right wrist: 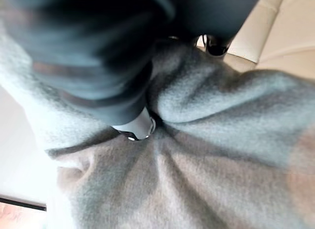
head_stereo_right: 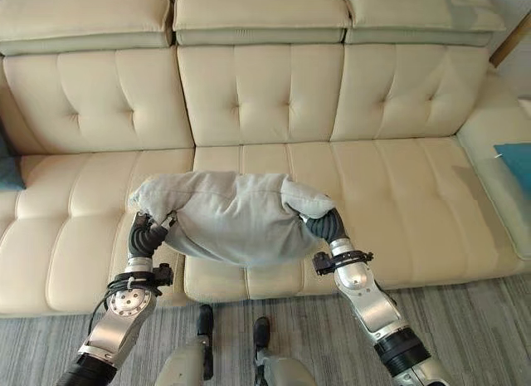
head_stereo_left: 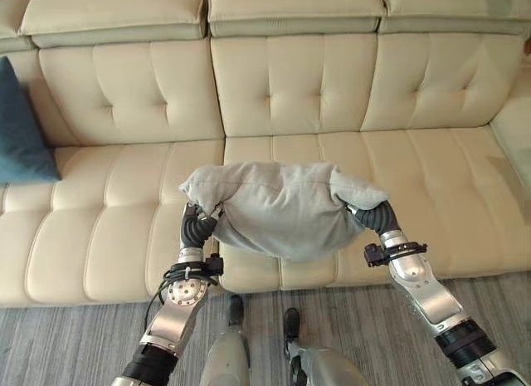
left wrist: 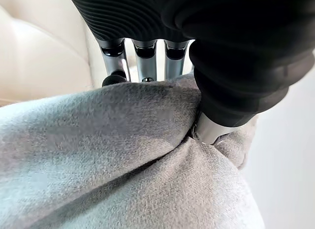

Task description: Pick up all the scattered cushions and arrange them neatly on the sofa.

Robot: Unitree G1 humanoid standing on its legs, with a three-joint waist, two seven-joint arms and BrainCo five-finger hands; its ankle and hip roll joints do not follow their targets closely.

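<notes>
Between both hands, over the front edge of the sofa's middle seat: grey cushion [head_stereo_left: 286, 207], held up off the seat, sagging in the middle, corners bunched at each end. Left hand [left wrist: 142, 61] pinching the cushion's left end, fingers [left wrist: 146, 66] behind the fabric and thumb pressed into a fold on the near side (clamped on the cloth, as its wrist view shows). Right hand [right wrist: 135, 125] gripping the opposite end likewise, thumb dug into a crease and a dark fingertip past the far side of the fabric. Beneath and behind, cream sofa [head_stereo_left: 290, 95] with tufted back panels and wide seat cushions, headrest pads along the top. Against the sofa's left end, well apart from the grey one, dark teal cushion [head_stereo_left: 21, 133] leaning upright. At the sofa's right end, on the side section, corner of a blue cushion [head_stereo_right: 516, 162]. Below the sofa front, grey striped floor [head_stereo_left: 75, 344].
</notes>
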